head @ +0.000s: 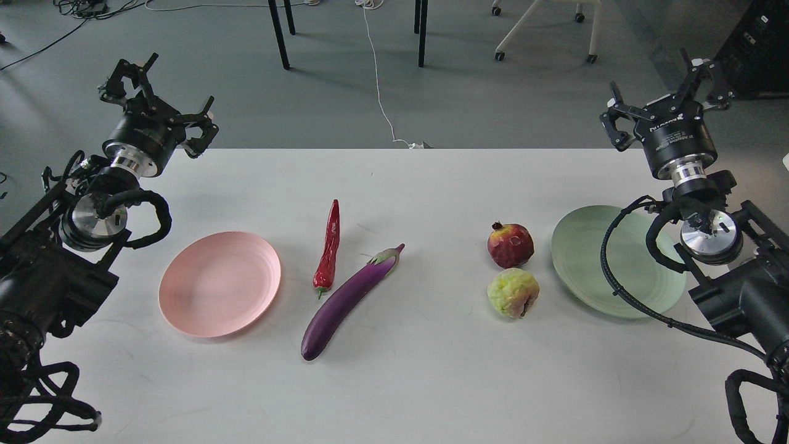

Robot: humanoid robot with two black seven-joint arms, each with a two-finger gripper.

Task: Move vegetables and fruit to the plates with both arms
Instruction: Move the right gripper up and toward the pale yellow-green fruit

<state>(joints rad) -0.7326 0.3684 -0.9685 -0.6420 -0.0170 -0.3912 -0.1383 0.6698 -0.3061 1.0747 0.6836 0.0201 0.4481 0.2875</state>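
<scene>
Nothing is lifted yet. Both arms hang off the desk's (pixel 431 382) far corners, left jaws (pixel 161 102) and right jaws (pixel 669 92) spread and empty. The chili (pixel 328 250) and eggplant (pixel 348 302) lie just right of the pink plate (pixel 219 283); the pomegranate (pixel 510 245) and green fruit (pixel 513 292) sit just left of the mint plate (pixel 610 265). I'd take the near item per side, gripping the eggplant across its middle.

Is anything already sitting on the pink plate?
No, the pink plate is bare; the chili pepper and eggplant lie on the table to its right.
</scene>
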